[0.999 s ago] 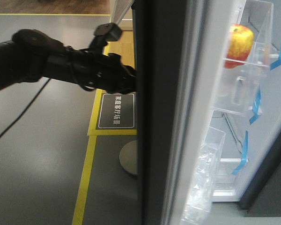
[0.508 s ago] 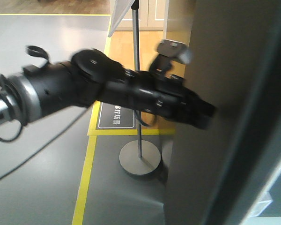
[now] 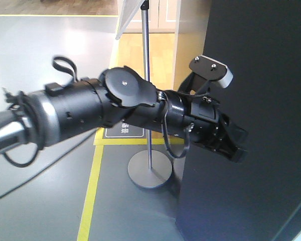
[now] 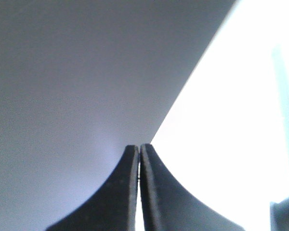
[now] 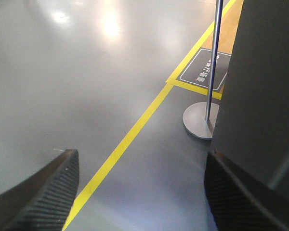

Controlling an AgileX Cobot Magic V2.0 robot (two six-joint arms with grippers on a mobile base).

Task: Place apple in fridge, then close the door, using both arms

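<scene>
Door [image 3: 256, 75] swung across, plain dark-grey face

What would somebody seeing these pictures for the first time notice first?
The thick black left arm dominates the front view, stretching from the left edge until its shut tool meets the dark grey door on the right. Behind it, a sign stand rises from a round base beside a yellow floor line. In the right wrist view, the right tool hangs open above the glossy grey floor.
</scene>
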